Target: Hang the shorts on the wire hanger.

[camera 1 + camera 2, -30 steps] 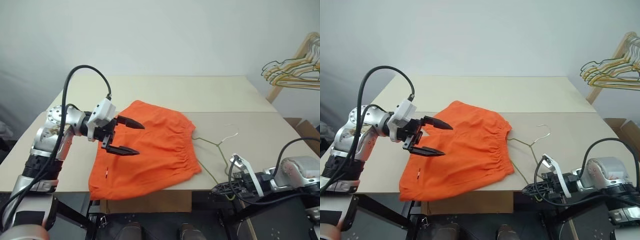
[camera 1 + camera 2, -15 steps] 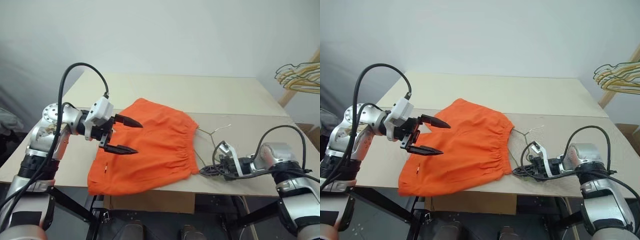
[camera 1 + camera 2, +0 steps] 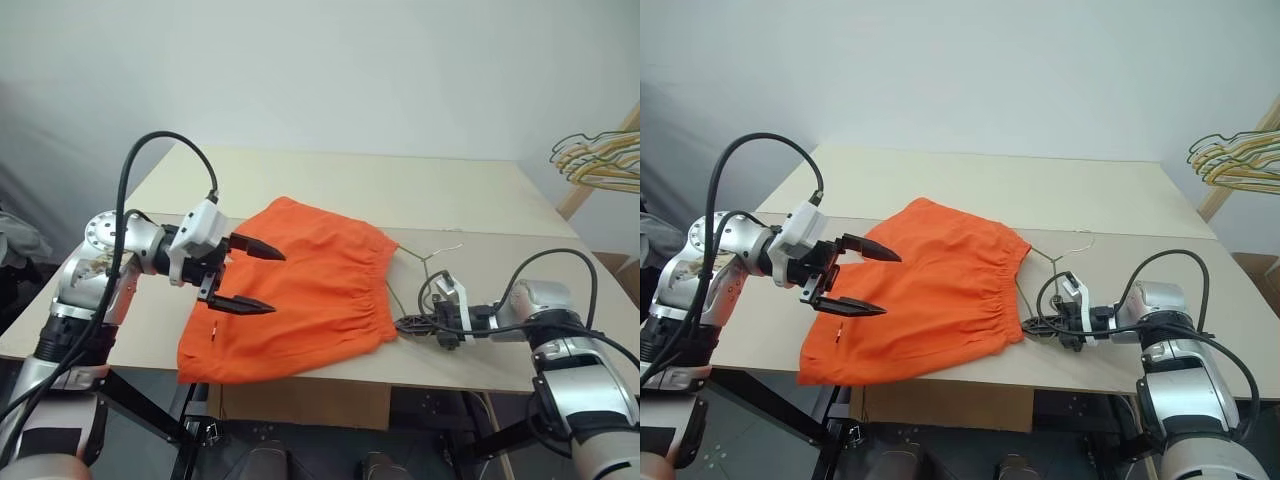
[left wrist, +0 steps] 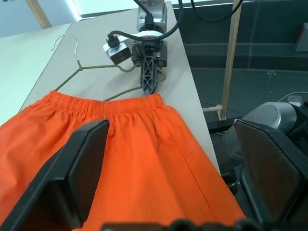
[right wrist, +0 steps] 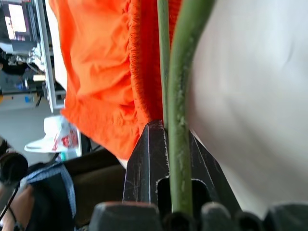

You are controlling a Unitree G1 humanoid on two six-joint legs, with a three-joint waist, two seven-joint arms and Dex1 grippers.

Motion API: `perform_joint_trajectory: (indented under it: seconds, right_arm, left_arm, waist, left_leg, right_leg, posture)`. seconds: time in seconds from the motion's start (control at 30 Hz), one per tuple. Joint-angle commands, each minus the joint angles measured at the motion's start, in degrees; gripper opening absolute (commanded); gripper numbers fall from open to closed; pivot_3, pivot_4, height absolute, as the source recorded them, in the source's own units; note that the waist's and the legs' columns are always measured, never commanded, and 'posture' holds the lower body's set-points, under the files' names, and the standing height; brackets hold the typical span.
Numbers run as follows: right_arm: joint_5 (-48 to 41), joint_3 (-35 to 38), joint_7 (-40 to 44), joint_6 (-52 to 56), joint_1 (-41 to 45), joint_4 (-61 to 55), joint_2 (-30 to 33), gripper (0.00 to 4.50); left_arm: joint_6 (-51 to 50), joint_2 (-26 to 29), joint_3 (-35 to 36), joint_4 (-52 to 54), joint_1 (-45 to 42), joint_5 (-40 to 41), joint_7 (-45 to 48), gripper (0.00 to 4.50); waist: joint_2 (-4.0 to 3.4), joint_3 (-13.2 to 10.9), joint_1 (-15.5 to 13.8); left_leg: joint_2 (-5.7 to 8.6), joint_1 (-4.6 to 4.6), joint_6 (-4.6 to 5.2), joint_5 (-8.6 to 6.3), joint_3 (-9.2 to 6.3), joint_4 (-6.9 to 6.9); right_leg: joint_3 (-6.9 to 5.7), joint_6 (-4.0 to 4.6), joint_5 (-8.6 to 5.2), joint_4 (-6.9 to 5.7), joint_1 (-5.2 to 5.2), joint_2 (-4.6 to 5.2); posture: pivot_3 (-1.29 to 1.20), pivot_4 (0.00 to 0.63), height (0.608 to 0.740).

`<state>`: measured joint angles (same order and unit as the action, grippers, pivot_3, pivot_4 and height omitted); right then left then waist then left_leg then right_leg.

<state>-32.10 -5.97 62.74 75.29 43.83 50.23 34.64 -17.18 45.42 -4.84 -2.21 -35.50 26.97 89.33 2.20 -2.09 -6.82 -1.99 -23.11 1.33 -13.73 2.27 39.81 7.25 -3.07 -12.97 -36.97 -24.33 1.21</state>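
Though spread flat on the table (image 3: 330,190), the shorts (image 3: 300,295) look soft and limp, sure to sag and fold once lifted, and light enough for either arm. Best taken at the gathered waistband (image 3: 378,290), where the elastic gives a thicker, firmer ridge than the thin legs. Lying toward the near edge, waistband turned to the right, hem slightly over the table's front. Just beside that waistband, the hanger (image 3: 425,262): thin, stiff wire, probably springy and slippery, easy to twist in a pinch, so better gripped along a straight side than at the hook. Right gripper (image 3: 1033,324) low on the table by the waistband, jaws closed narrow on the hanger's wire, which runs between the fingers in the right wrist view. Left gripper (image 3: 258,278) hovering above the shorts' left part, jaws spread wide, holding nothing. Table pale, smooth and matt, made of two boards with a seam across; little friction likely, so cloth and wire may slide when pushed. Plain white wall behind; a rack of spare hangers (image 3: 598,160) off to the right.
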Motion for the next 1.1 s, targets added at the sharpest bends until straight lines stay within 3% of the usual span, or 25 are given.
perform_joint_trajectory:
  seconds: [0.03, 0.27, 0.53, 0.83, 1.1]
  right_arm:
    - [2.35, 1.50, -2.17, -5.37, -1.60, -5.11, 0.10, 0.00]
    - [5.09, 2.62, -9.35, -11.99, -8.34, -33.74, 2.07, 0.00]
    - [12.51, -4.69, -10.53, -17.03, -8.14, -57.27, 12.79, 0.00]
    - [15.99, -15.65, -7.33, -10.99, 0.89, -67.09, 18.09, 0.00]
    - [15.77, -22.43, -2.83, -6.71, 9.40, -67.36, 18.87, 0.00]
  left_arm:
    - [0.41, 0.59, 1.52, 1.06, -0.48, 0.23, -0.58, 4.49]
    - [1.07, -0.22, 0.81, -0.84, -2.21, -0.41, -0.47, 4.49]
    - [9.47, -2.05, -0.09, -15.73, -13.56, -5.91, 1.07, 4.49]
    - [27.02, -5.85, -1.12, -42.67, -32.78, -15.58, 0.71, 4.49]
    - [39.96, -9.22, -9.17, -58.16, -39.67, -23.68, 3.17, 4.49]
  waist:
    - [0.00, 0.00, -0.05]
    - [-0.14, -0.08, -0.12]
    - [-0.19, -0.11, -0.11]
    - [-0.20, -0.12, 1.42]
    - [-0.20, -0.12, 2.92]
  left_leg:
    - [0.00, 0.00, 0.00, 0.00, 0.00, 0.00]
    - [0.01, -0.30, -0.01, 0.00, -0.05, -0.02]
    - [0.01, -0.75, -0.02, 0.01, -0.04, -0.03]
    - [0.02, -0.94, -0.02, 0.01, -0.02, 0.03]
    - [0.03, -1.14, -0.02, 0.01, -0.02, 0.01]
  right_leg:
    - [0.00, -0.01, 0.00, 0.00, 0.00, 0.00]
    - [-0.06, -0.03, 0.00, -0.03, -0.29, 0.01]
    - [-0.08, 0.03, -0.03, -0.02, -0.72, 0.00]
    - [-0.07, 0.07, -0.02, -0.01, -0.89, 0.02]
    - [-0.07, 0.44, 0.16, -0.04, -1.07, 0.04]
  posture:
    - [0.28, 0.000, 0.740]
    - [0.26, 0.000, 0.740]
    - [0.19, 0.000, 0.740]
    - [0.12, 0.000, 0.740]
    - [0.11, 0.000, 0.740]
